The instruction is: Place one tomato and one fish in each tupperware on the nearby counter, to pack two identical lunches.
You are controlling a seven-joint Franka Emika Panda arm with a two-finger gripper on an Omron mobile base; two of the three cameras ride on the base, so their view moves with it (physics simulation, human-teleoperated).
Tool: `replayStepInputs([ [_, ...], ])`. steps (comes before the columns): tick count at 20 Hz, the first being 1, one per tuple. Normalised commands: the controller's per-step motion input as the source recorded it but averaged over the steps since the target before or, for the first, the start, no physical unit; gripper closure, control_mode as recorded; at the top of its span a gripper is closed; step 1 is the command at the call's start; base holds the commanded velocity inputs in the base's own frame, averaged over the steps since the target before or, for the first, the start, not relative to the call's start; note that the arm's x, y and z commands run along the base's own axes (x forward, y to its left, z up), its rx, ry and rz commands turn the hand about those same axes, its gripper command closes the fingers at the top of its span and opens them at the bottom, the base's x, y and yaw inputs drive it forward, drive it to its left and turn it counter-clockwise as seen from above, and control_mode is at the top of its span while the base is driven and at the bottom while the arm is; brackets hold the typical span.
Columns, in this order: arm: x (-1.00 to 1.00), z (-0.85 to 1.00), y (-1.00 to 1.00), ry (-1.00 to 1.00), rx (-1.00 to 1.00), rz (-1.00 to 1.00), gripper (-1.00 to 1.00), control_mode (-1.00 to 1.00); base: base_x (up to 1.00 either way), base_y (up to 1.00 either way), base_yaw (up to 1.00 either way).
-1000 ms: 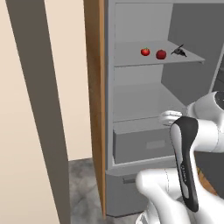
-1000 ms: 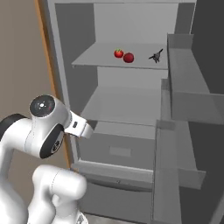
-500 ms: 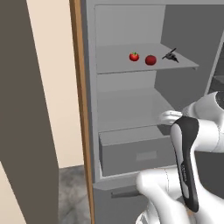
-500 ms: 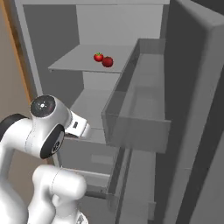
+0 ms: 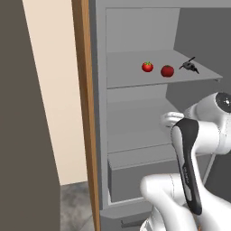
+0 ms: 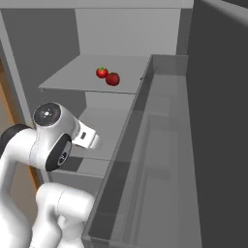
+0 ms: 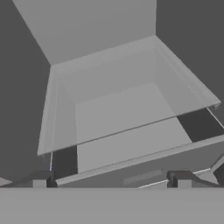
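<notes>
**Facing an open fridge, two tomatoes and a fish on the upper shelf**

Standing before the open grey fridge (image 5: pixel 135 27), with the white arm (image 5: pixel 198 135) folded low at the lower right of the left base view and at the lower left of the right base view. Resting side by side on the upper shelf (image 5: pixel 131 67), in the upper right of the left base view: a first tomato (image 5: pixel 147 66), a second tomato (image 5: pixel 167 71) just beside it, and a small dark fish (image 5: pixel 189 66) further right, near the shelf's right end. Appearing again in the upper middle of the right base view: the same two tomatoes, nearly touching there, the rear one (image 6: pixel 101 72) left of the front one (image 6: pixel 113 79). Filling the right half of that view: the fridge door (image 6: pixel 218 121) with its clear bin (image 6: pixel 145 160). Running down the left of the left base view: a wooden panel edge (image 5: pixel 85 113) beside a pale wall (image 5: pixel 54 90). Looking down in the hand view at a lower shelf (image 7: pixel 118 83) and a drawer (image 7: pixel 131 144) beneath it, with the gripper (image 7: pixel 111 180) spread wide at the bottom of the frame, its two dark fingertips (image 7: pixel 39 180) well apart and holding nothing.
</notes>
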Motion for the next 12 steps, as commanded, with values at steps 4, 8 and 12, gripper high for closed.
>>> replayStepInputs([
  [4,0.01,0.22,0.0,-0.15,0.0,-0.05,-1.0,-1.0,0.0,0.0,0.0],
  [8,0.0,0.57,0.0,-0.17,0.0,-0.02,-1.0,-1.0,0.0,0.0,0.0],
  [12,0.0,0.62,0.0,-0.11,0.0,-0.02,-1.0,-1.0,0.0,0.0,0.0],
])
